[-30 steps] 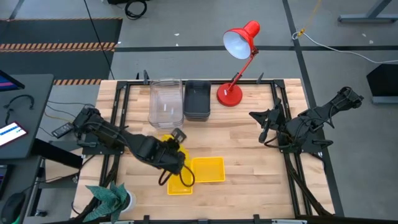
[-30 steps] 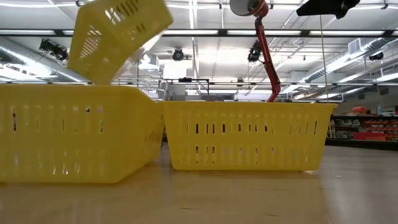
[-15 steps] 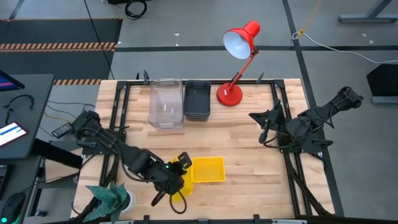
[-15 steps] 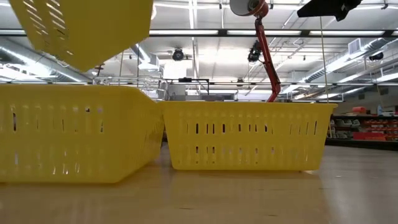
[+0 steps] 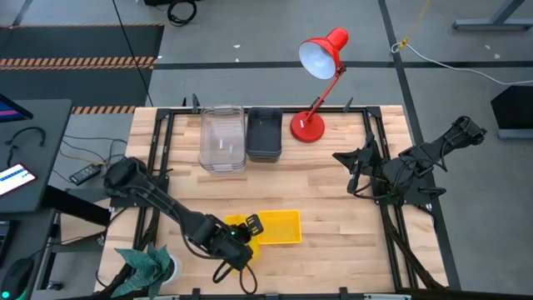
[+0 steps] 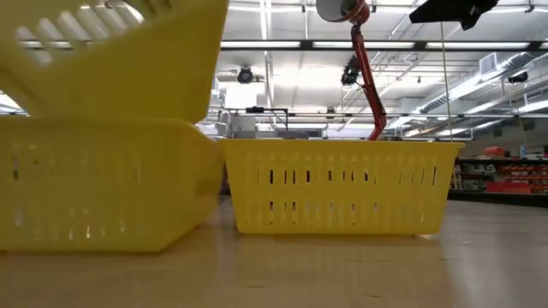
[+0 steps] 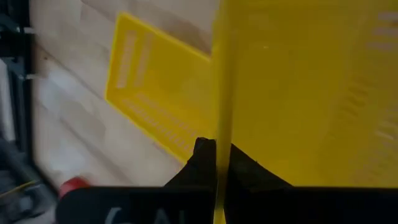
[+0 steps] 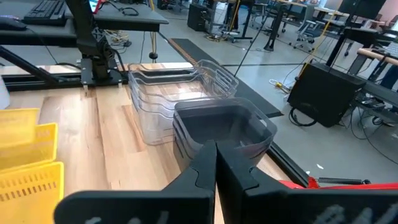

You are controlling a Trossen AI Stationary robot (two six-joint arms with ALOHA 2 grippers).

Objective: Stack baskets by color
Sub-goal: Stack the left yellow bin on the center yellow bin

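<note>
Desk (image 5: 333,200): light wood top with a black frame along its sides; both arms are mounted at its edges.
Left arm: reaches across the near left part of the desk toward the yellow baskets.
Right arm: waits folded at the right edge of the desk.
Clear baskets (image 5: 221,138): a nested stack at the far side, just beside the grey stack.
Dark grey baskets (image 5: 265,133): a nested stack between the clear stack and the red lamp (image 5: 321,58).
Yellow basket on desk (image 5: 279,227): upright near the front edge, centre.
Second yellow basket (image 6: 94,184): resting on the desk just beside the first.
Lifted yellow basket (image 6: 120,56): tilted, directly over the second one.
Left gripper (image 7: 215,163): fingers clamped on the rim of the lifted yellow basket.
Right gripper (image 8: 216,163): fingers pressed together, holding nothing, pointing toward the grey stack.
</note>
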